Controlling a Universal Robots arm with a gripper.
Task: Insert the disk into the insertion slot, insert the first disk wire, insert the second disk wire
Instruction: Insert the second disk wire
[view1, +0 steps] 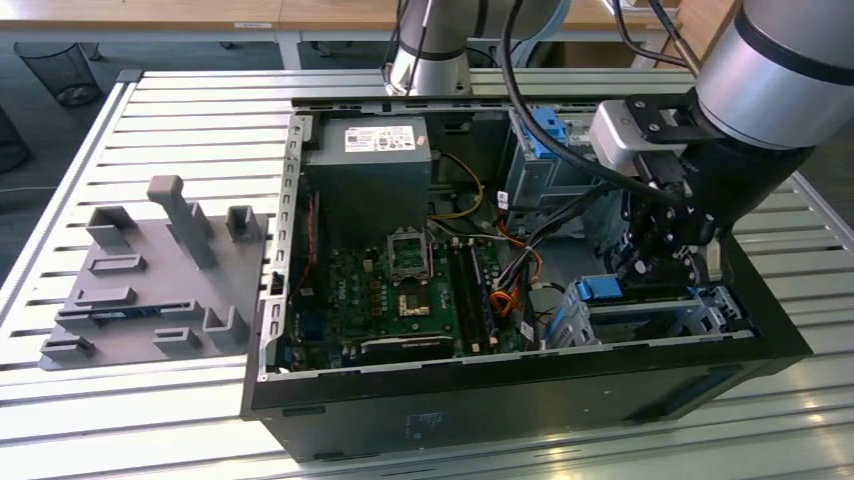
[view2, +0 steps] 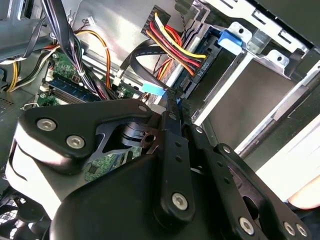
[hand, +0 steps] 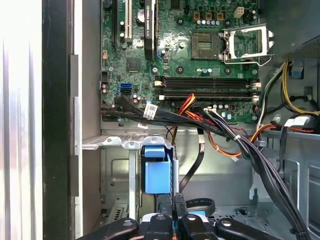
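While disk (hand: 154, 172) sits in insertion slot (hand: 115, 142), fingers (hand: 175, 212) apparently pinch flat wire.

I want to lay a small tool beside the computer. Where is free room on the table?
The slatted table is bare behind the grey fixture, toward the exterior view's left of the computer case. Inside the case it is crowded: cables and the gripper fill the drive corner.
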